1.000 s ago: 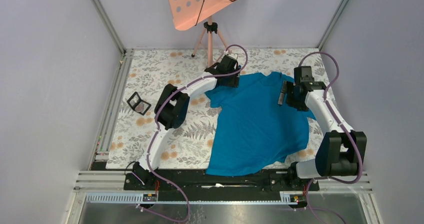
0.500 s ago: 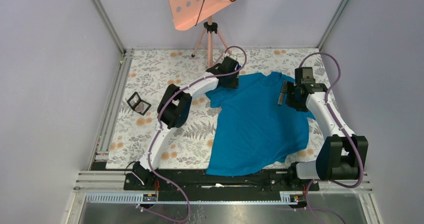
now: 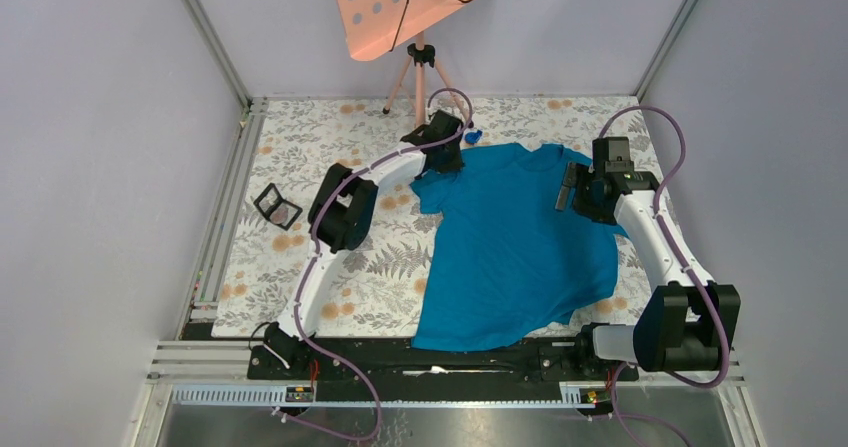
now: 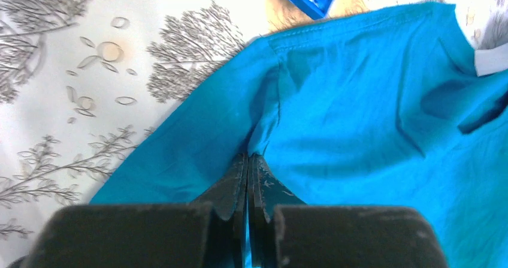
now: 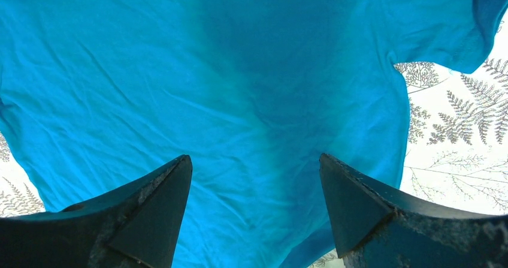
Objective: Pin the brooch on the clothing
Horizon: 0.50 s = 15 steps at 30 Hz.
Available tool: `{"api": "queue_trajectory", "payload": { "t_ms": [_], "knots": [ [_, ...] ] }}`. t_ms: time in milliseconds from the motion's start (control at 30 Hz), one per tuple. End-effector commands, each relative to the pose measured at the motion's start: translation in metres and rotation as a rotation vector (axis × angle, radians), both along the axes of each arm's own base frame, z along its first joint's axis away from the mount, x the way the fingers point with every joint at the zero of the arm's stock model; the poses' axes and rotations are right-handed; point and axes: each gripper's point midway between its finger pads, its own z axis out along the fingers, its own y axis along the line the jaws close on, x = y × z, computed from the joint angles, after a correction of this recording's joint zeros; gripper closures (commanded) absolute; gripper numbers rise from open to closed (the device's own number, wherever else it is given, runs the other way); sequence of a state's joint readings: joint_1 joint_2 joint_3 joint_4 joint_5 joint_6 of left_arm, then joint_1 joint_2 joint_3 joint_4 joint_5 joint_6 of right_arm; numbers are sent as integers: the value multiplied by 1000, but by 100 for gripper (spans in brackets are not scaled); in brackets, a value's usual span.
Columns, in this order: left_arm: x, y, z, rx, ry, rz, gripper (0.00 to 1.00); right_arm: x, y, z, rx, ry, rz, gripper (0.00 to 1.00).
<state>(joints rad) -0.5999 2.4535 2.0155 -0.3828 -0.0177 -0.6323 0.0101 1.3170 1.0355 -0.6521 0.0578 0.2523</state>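
Left wrist view: left gripper (image 4: 247, 157) is pinching shirt (image 4: 359, 130) at its 11 o'clock shoulder, jaws closed; right gripper (image 5: 254, 157) is hovering wide open, empty. Brooch apparently in view. Pulling gently should avoid bunching.

Your top camera overlooks the whole worktop (image 3: 300, 147); both wrist cameras sit close above the T-shirt (image 3: 515, 237), perhaps not overlapping.

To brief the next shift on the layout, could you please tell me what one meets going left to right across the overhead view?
First the black square frame → left tool, shut on the T-shirt → small blue lump → right tool, open.
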Motion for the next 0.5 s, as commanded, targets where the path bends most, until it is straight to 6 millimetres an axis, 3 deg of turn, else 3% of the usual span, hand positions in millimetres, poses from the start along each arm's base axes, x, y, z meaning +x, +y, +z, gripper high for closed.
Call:
{"api": "queue_trajectory", "payload": {
  "t_ms": [0, 167, 300, 400, 467],
  "knots": [
    [21, 27, 17, -66, -20, 121, 100, 0, 3, 10, 24, -45, -3, 15],
    [28, 42, 20, -97, -23, 168, 100, 0, 3, 9, 26, -41, 0, 15],
    [30, 42, 19, -115, -23, 160, 100, 0, 3, 6, 23, -30, -2, 15],
    [29, 36, 21, -136, -20, 143, 90, 1, 1, 5, 16, -29, -9, 15],
    [28, 34, 26, -148, -29, 136, 89, 1, 0, 4, 12, -26, -17, 15]
  ]
}}
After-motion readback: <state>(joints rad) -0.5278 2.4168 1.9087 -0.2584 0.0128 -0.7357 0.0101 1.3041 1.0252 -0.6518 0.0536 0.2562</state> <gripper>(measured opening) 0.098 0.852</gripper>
